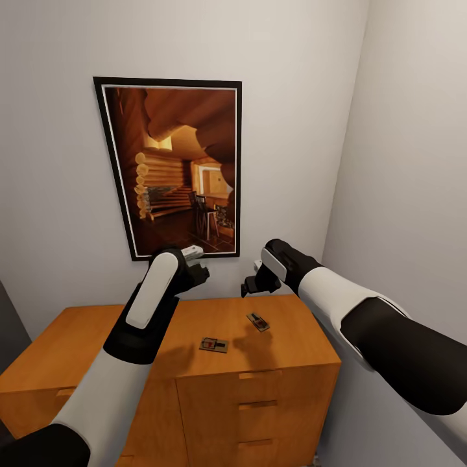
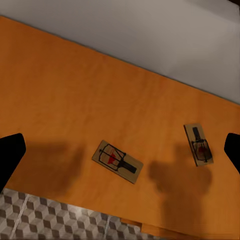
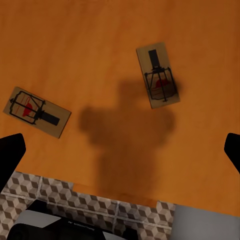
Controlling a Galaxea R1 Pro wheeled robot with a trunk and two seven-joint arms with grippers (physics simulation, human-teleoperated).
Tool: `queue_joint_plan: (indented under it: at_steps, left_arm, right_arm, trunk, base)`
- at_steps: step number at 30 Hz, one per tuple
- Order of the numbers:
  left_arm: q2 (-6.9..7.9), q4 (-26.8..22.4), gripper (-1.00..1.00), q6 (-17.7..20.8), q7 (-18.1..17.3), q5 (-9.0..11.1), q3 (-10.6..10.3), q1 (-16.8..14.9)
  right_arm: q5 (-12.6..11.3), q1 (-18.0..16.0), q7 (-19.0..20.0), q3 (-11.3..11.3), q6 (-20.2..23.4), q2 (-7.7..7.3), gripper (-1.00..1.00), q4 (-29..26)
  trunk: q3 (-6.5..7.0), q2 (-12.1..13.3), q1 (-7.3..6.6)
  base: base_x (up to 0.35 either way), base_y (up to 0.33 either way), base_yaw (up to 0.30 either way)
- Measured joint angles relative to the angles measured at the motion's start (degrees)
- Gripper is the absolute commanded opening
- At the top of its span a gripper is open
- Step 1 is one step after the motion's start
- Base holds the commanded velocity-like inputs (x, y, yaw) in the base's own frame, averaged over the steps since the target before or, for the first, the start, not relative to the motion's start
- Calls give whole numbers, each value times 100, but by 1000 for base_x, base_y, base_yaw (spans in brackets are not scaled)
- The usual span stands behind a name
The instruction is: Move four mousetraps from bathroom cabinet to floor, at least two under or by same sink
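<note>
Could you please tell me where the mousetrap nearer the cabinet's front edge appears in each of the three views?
Head view: the flat tan wooden mousetrap with dark wire lies on the orange-brown wooden cabinet top, between the arms.
Left wrist view: near the middle.
Right wrist view: at the left.
Shared landmark: the second tan mousetrap.

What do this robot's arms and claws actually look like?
Each arm is built of smooth rounded shells, alternating glossy white and black. The left gripper and right gripper are black with small pale grey parts, and their fingertips look plain black. No cables or markings are visible.
</note>
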Motion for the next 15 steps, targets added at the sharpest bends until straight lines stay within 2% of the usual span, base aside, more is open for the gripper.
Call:
queue_joint_plan:
  at_steps: [7,15]
  left_arm:
    - [-3,-210,100,-21,0,-3,14,315]
    - [3,-507,100,-25,0,-51,14,841]
  right_arm:
    - [5,-41,0,5,0,0,100,17]
    - [9,-70,-3,8,0,0,100,33]
  trunk:
    - [0,0,0]
    - [0,0,0]
  base:
    - [1,0,0]
    - [0,0,0]
